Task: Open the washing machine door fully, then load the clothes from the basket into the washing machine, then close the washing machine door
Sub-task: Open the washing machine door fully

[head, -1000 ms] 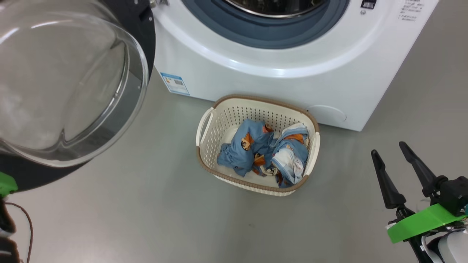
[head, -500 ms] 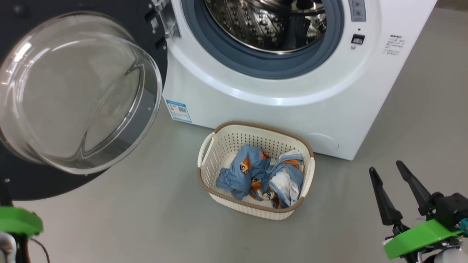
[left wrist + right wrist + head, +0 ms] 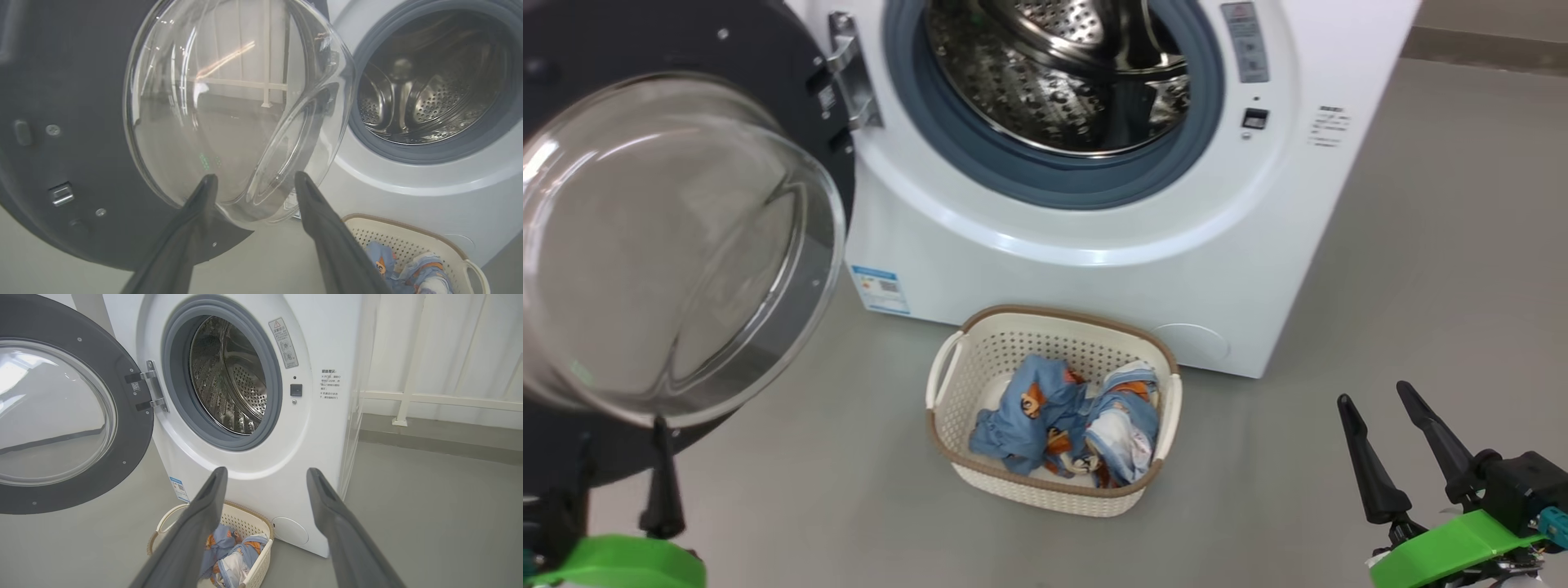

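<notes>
The washing machine [image 3: 1054,269] stands with its steel drum [image 3: 1054,73] exposed. The washing machine door [image 3: 670,245] is swung out wide to the left on its metal hinge [image 3: 849,73], its glass bowl bulging toward me. On the floor in front sits the basket [image 3: 1045,311], with the blue printed clothes [image 3: 1062,420] bunched inside. My left gripper [image 3: 619,431] is open just below the door's lower rim, holding nothing; in the left wrist view it [image 3: 255,176] points at the door's glass [image 3: 229,102]. My right gripper [image 3: 1374,394] is open and empty, right of the basket.
Grey floor [image 3: 1421,245] lies to the right of the washing machine and around the basket. A white wall with a low rail [image 3: 429,398] stands behind and to the right of the machine in the right wrist view.
The head view has shifted, so more of the drum shows and the basket sits lower. My left gripper's fingers have come into view, spread apart below the door. The right gripper stays open.
</notes>
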